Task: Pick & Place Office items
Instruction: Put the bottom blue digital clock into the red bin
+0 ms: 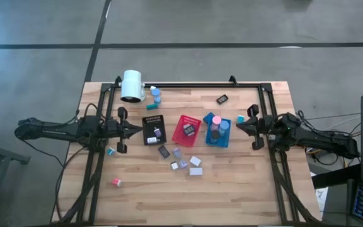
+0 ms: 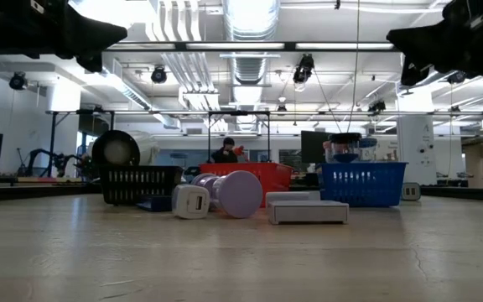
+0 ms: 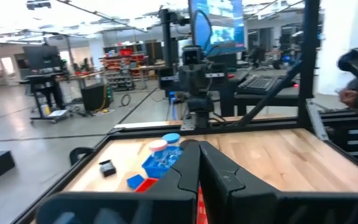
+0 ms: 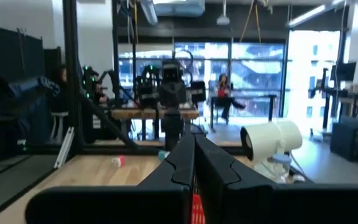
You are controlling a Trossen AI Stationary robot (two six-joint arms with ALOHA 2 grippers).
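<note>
The office items are small loose pieces. White, grey and lavender blocks point(image 1: 195, 162) lie on the wood near the trays, and a black bit point(image 1: 222, 99) lies at the back. Pink and blue caps point(image 1: 217, 120) sit in the blue tray point(image 1: 227, 140). A teal bit point(image 1: 111, 151) and a pink bit point(image 1: 116, 182) lie at the left. My left gripper point(image 1: 138, 131) hovers shut, level, just left of the black tray point(image 1: 153, 120). My right gripper point(image 1: 237, 126) hovers shut just right of the blue tray. Both are empty in their wrist views point(image 3: 199, 149) point(image 4: 194, 142).
A red tray point(image 1: 180, 132) stands between the black and blue ones. A big white cylinder point(image 1: 132, 85) lies at the back left, with blue caps point(image 1: 155, 94) beside it. A black frame point(image 1: 188, 85) runs along the back and both sides. Bare wood stretches along the near edge.
</note>
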